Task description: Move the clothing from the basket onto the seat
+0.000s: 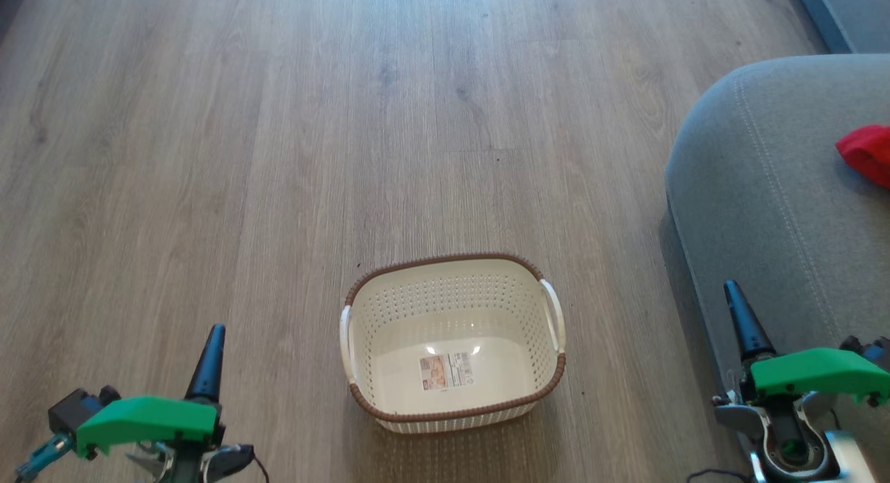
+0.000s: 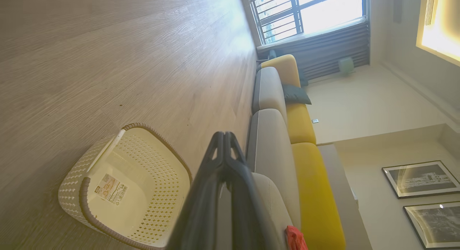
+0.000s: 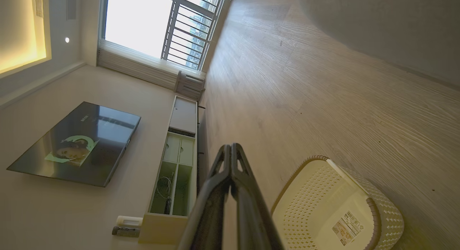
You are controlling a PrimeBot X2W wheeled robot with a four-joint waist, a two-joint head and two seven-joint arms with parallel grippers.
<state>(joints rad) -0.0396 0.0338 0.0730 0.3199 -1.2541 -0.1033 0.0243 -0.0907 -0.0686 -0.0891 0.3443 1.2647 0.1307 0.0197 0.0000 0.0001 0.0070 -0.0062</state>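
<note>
The cream basket with a brown rim stands on the wood floor, holding nothing but its label sticker; it also shows as basket and basket. Red clothing lies on the grey seat at the right edge, and a bit of red clothing shows on the seat in the left wrist view. My left gripper is shut at the lower left, apart from the basket; its fingers meet. My right gripper is shut in front of the seat's edge, fingers together. Neither holds anything.
Wood floor stretches ahead and to the left. The sofa has yellow back cushions and a dark pillow. A TV and a low cabinet line the opposite wall, with a window at the far end.
</note>
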